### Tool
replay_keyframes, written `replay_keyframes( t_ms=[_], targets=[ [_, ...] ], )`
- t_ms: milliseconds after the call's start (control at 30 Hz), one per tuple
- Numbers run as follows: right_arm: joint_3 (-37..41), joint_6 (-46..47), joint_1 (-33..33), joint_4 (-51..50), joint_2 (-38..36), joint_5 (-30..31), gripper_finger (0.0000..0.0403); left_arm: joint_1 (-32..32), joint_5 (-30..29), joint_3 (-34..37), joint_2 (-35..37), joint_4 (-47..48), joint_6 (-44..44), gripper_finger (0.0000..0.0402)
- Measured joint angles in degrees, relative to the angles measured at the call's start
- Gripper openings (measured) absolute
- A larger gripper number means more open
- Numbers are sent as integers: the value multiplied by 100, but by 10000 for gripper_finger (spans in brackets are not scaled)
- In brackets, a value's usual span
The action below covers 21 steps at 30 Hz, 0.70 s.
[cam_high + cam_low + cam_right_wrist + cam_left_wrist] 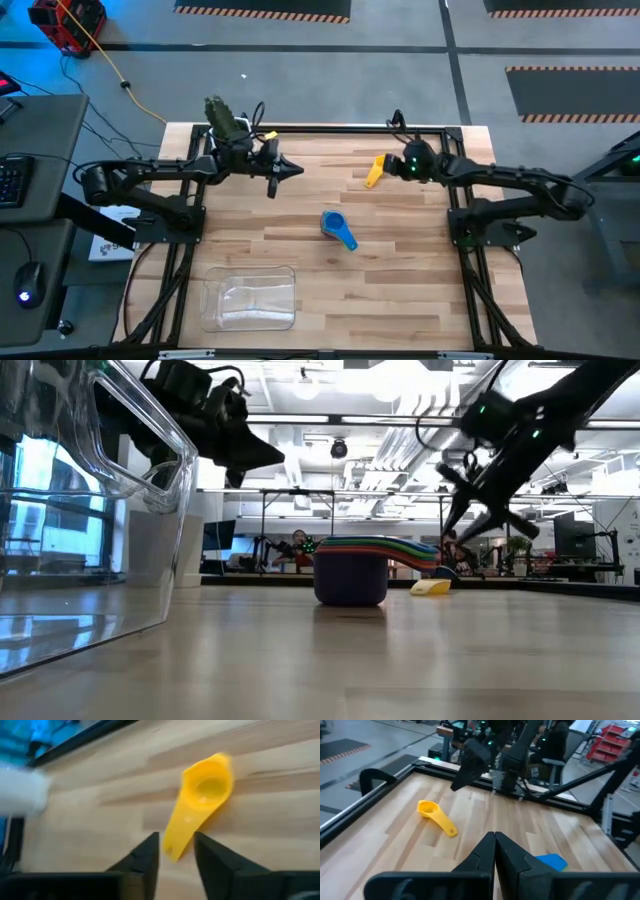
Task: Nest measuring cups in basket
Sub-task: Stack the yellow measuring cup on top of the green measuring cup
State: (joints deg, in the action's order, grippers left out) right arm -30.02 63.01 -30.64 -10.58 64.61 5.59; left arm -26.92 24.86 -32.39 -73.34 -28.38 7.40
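Yellow cup (202,807) is lying alone on the desk (400,280), handle pointing at the right tool (176,851), whose spread, empty fingers are still above the handle end; left tool (495,851) is clenched, farther off.

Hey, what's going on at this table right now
The right gripper hangs open just above the handle of a lone yellow measuring cup near the far edge of the table, lined up to pick it up. The other cups sit nested in a stack mid-table, blue one on top. The clear basket at the near edge holds nothing yet. The left gripper waits shut, off the table surface on its own side.
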Motion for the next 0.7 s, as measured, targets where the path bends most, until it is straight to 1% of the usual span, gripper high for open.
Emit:
replay_keyframes(
  t_ms=[100, 200, 267, 500, 533, 633, 700],
  targets=[
    [1, 23, -282, 367, 441, -117, 164, -22, -45, 0, 0, -26, 0, 0],
    [-112, -158, -353, 546, 891, -271, 189, -46, -43, -1, 0, -16, 0, 0],
    [-316, -318, -356, 355, 1189, -182, 193, -46, -43, -1, 0, 23, 0, 0],
    [-1205, 2, -406, -713, 2092, 772, 195, -46, -61, -1, 0, 64, -2, 0],
    [-1286, 9, -432, -773, 2216, 756, 195, -46, -59, -1, 0, 68, -2, 0],
    [-1483, 16, -512, -809, 2537, 346, 195, -46, -59, -1, 0, 71, 6, 0],
    [-1580, 13, -532, -802, 2699, 227, 195, -45, -59, -1, 0, 74, 38, 0]
  ],
)
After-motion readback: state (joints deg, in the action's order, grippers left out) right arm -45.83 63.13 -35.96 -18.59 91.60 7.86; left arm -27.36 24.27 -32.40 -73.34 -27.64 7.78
